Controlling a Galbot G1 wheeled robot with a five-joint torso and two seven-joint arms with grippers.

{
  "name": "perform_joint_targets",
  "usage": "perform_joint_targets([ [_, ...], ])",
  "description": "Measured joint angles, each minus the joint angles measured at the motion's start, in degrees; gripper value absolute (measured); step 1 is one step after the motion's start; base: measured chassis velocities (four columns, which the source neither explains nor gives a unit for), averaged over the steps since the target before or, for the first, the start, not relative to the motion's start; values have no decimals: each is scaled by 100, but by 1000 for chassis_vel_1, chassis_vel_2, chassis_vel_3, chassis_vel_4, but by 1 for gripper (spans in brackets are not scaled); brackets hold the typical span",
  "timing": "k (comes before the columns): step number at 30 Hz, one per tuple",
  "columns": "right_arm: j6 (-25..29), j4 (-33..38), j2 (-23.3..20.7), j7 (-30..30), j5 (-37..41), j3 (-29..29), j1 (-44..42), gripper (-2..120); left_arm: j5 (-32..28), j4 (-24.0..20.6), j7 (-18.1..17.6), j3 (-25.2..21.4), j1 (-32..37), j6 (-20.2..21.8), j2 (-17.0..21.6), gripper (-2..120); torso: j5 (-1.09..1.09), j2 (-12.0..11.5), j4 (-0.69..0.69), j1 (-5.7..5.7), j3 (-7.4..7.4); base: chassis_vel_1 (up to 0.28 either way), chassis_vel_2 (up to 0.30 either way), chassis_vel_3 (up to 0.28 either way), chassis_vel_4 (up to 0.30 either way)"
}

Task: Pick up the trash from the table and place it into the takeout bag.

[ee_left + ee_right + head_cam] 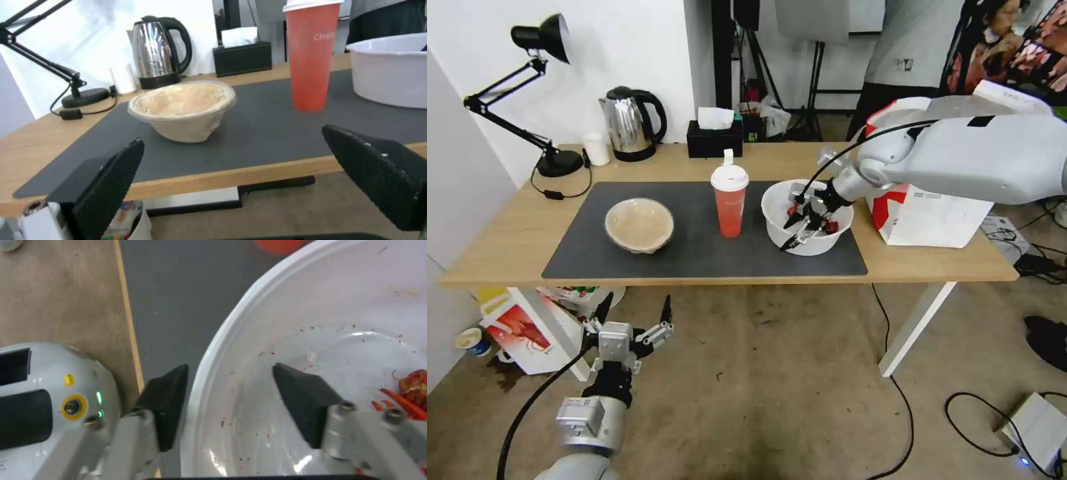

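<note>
While the left arm waits in front of the table [507, 257], the right arm reaches across from the right to the white bowl [774, 230]. That long light-wood table carries a dark grey mat [694, 253] over most of its middle. At the table's right end stands the white takeout bag [934, 220] with a red side panel, partly behind the right arm. The white bowl sits on the mat's right part, near the bag, with red crayfish scraps [411, 390] inside. The right gripper [802, 230] is at the bowl's near rim, its jaws spread and straddling the wall: one finger outside over the mat, the other inside, neither one seen to press on it. A shallow beige bowl [639, 223] rests on the mat's left part, well apart from the white one. Between the two bowls, nearer the white one, a red cup [730, 207] with a white lid stands upright. The left gripper [634, 317] hangs in front of the table's front edge, a little above the tabletop's level, fingers spread wide and holding nothing, pointing toward the beige bowl.
</note>
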Motion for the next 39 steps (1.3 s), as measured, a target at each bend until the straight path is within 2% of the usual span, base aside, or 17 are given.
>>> perform_joint_targets([
  [1, 0, 0, 10, -1, 3, 9, 0, 47, 0, 0, 0, -1, 0, 0, 0, 100, 0, 0, 0, 0, 0, 0, 0, 0, 0],
  [2, 0, 0, 10, -1, 3, 9, 0, 47, 0, 0, 0, -1, 0, 0, 0, 100, 0, 0, 0, 0, 0, 0, 0, 0, 0],
  [6, -11, 21, 66, -19, 26, 24, 28, 28, 0, 0, 0, 0, 0, 0, 0, 100, 0, 0, 0, 0, 0, 0, 0, 0, 0],
  [7, -11, 21, 66, -19, 26, 24, 28, 28, 0, 0, 0, 0, 0, 0, 0, 100, 0, 0, 0, 0, 0, 0, 0, 0, 0],
  [11, -16, 37, 119, -34, 43, 37, 50, 10, 0, 0, 0, 0, 0, 0, 0, 100, 0, 0, 0, 0, 0, 0, 0, 0, 0],
  [12, -16, 37, 119, -34, 43, 37, 50, 10, 0, 0, 0, 0, 0, 0, 0, 100, 0, 0, 0, 0, 0, 0, 0, 0, 0],
  [14, -15, 37, 127, -36, 47, 39, 67, 2, 0, 0, 0, -1, 0, 0, 0, 100, -1, 0, 1, 0, 0, 0, 0, 0, 0],
  [29, -21, 151, 264, -138, 36, 17, 290, 1, 0, 0, 0, 0, 0, 0, 0, 100, 0, 0, 0, 0, 0, 0, 0, 0, 0],
  [39, -56, 455, 543, -135, -118, -81, 608, 1, 0, 0, 0, 0, 0, 0, 0, 100, 0, 0, 0, 0, 0, 0, 0, 0, 0],
])
